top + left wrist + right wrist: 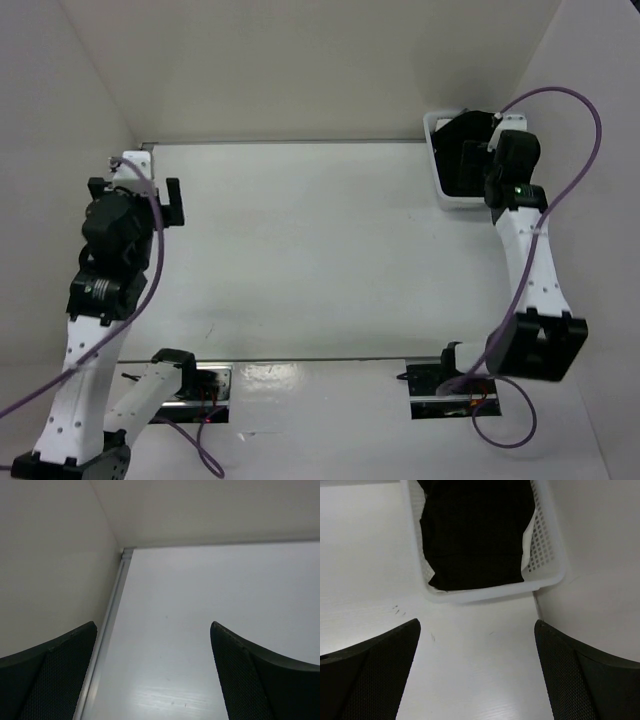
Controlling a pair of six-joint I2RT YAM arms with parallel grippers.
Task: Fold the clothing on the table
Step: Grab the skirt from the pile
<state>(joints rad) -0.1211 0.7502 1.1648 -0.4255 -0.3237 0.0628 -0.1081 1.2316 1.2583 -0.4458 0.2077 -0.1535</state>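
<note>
Currently the black clothing point(475, 535) lies bundled inside the white mesh basket point(547, 555). The right claw point(476, 627) hangs just before the basket, spread wide, empty; the left claw point(152, 627), well away from it, gapes empty over the bench point(210, 595).

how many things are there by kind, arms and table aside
white mesh basket: 1
black clothing, inside it: 1
white flap beside that, perhaps cloth: 1
total: 3
</note>
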